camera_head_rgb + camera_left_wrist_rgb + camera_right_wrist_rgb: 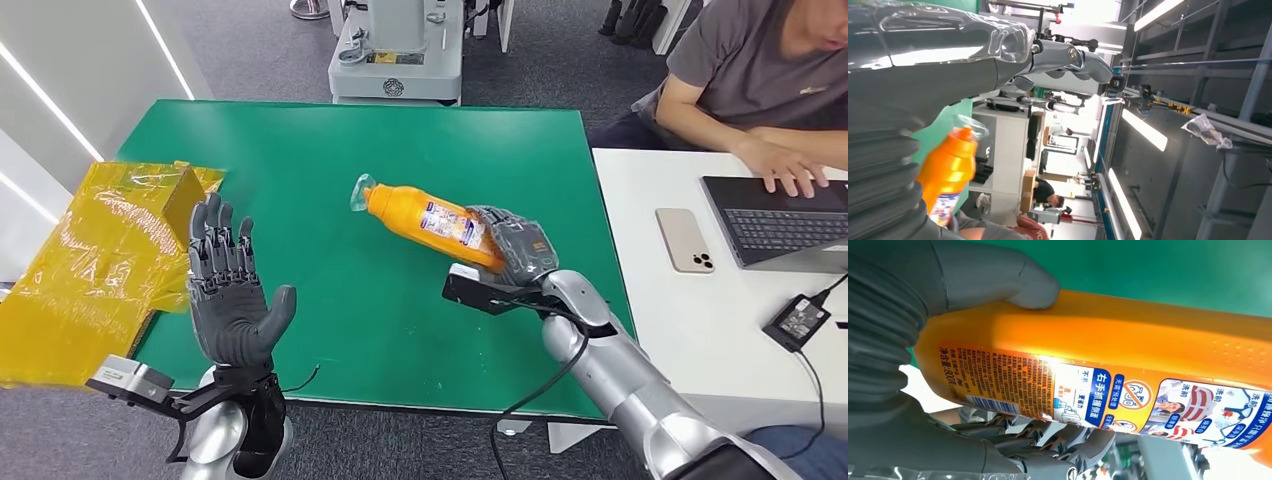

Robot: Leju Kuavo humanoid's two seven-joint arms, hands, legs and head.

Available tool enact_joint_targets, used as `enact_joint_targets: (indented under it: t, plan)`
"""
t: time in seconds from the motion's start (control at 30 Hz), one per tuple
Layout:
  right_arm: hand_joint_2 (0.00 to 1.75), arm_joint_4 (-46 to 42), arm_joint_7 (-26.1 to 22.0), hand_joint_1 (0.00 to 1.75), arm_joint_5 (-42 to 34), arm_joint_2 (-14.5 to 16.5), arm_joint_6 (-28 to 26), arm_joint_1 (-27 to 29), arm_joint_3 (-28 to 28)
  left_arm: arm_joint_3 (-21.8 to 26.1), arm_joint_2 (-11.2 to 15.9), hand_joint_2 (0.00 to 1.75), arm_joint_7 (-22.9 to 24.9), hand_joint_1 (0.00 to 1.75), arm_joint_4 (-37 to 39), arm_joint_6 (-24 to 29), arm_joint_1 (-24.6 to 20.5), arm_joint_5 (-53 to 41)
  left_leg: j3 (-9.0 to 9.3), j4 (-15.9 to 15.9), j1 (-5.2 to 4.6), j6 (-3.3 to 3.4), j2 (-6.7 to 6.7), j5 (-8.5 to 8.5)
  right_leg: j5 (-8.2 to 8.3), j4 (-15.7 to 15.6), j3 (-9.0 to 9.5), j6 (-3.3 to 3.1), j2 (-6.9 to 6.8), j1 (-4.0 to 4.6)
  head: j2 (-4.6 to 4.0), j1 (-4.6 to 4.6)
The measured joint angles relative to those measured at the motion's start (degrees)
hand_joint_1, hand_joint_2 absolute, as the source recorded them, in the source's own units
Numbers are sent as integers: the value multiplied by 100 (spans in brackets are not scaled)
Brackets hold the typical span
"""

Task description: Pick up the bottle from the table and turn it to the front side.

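One robot hand (515, 245) grasps the orange bottle (425, 220); the left robot hand (230, 295) is released beside a yellow box (95, 265)

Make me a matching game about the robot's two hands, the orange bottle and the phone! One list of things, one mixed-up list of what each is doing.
Things:
1. right hand
2. left hand
3. orange bottle
4. phone

States:
A. lying flat on the white table
B. raised with fingers spread, holding nothing
C. tilted in the air over the green table, cap end away from the robot
D. wrapped around the bottle's lower end

Pairs: 1-D, 2-B, 3-C, 4-A
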Motion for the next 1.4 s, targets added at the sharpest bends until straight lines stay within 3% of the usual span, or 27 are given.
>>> enact_joint_targets:
  t: [0.27, 0.43, 0.57, 0.73, 1.4]
  plan:
    - [175, -911, -44, 175, 453, 258, -1417, 682, -701, -24, 0, 175, 268, 0, 23, 52, -179, -172, 0, -1, 1, 0, 0, -1, -1, 0, -3, -1, 2, 0, 0, -2]
    - [175, -1413, -84, 175, 767, 374, -2018, 1078, -933, -56, -1, 175, 433, 0, 98, -93, -232, -9, 0, -1, 1, 2, 2, -2, -2, -1, -5, 0, 3, 1, 0, 0]
    - [175, -1987, -477, 175, 1061, 550, -2510, 1594, -1127, -119, -14, 175, 560, 0, 288, -258, -284, 140, 0, -2, 1, 2, 2, -3, -2, -1, -5, 0, 3, 1, 0, 0]
    - [175, -2559, -1071, 175, 994, 749, -2511, 2027, -1230, -202, -16, 175, 653, 0, 620, -469, -513, 274, -1, -2, 1, 2, 5, -3, -2, -1, -5, 0, 5, 0, 0, -1]
    - [175, -2385, -1083, 175, 783, 819, -1043, 2066, -862, -310, -13, 175, 740, 0, 1090, -558, -894, 229, -3, -2, 0, 3, 4, -2, -1, -1, -5, 0, 4, 0, 0, -1]
